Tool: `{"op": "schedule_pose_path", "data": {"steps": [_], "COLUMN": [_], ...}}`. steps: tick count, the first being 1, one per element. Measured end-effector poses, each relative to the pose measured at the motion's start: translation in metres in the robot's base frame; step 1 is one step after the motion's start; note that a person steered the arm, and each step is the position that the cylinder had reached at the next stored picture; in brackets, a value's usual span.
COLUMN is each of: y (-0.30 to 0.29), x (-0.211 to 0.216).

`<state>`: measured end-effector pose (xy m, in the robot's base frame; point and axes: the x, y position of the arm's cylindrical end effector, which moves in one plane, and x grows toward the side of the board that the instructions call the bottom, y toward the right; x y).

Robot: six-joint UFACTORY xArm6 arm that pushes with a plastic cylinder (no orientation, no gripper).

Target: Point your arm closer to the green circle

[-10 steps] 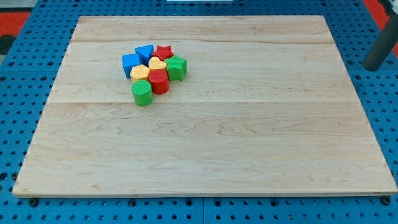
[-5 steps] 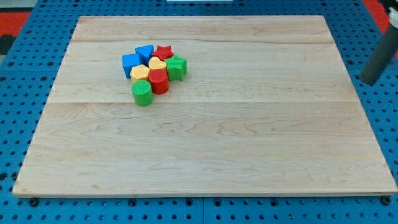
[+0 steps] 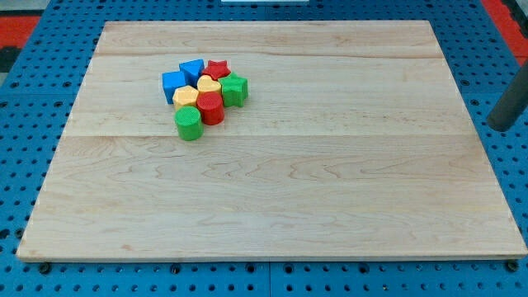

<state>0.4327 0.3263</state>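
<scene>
Green circle (image 3: pixel 189 123) sits near counter (image 3: pixel 272 198) top-left; my tip (image 3: pixel 498 126), off right edge, has moved level, no closer yet. Gripper: none fitted.

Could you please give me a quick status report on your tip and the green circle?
My tip off the wooden board's right edge. Green circle block at cluster's bottom-left, touching red cylinder block. Path between clear.
</scene>
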Motion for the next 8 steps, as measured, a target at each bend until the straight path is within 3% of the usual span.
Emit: {"op": "schedule_pose_path", "data": {"steps": [3,5,8], "y": [0.014,-0.008,0.001], "x": [-0.016,0.012,0.011]}}
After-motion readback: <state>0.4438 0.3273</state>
